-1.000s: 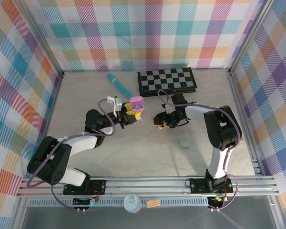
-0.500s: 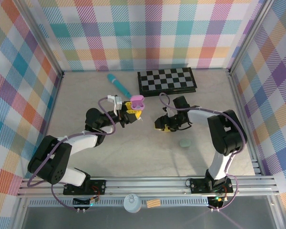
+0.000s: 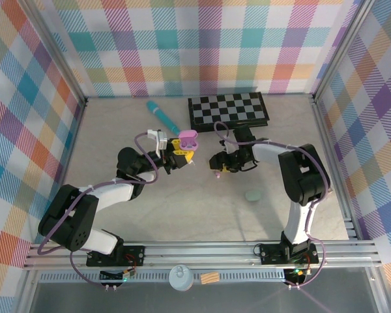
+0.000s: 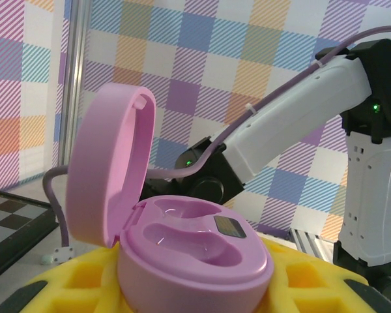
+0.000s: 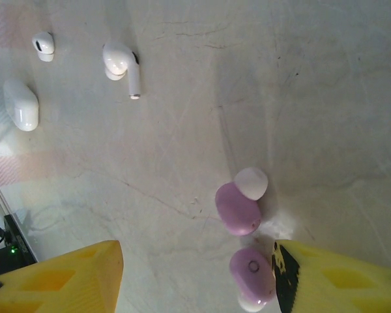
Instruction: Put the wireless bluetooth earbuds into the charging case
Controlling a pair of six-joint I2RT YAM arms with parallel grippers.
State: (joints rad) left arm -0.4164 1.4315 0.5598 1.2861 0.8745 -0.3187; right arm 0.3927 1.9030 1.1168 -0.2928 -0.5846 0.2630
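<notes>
The pink charging case stands with its lid swung up and both wells empty. My left gripper is shut on the case, its yellow pads on either side. From above, the case is held up near the table's middle. Two pink-purple earbuds lie on the table under my right gripper. That gripper is open, and the nearer earbud lies right beside its right finger. Two whitish earbuds lie farther off.
A white pebble-like case lies by the whitish earbuds. A pale green case sits near the right arm. A teal stick and a chessboard lie at the back. Checked walls enclose the table.
My right gripper has shifted slightly left over the pink earbuds and its jaws have narrowed a little. The left arm and the case have not moved.
</notes>
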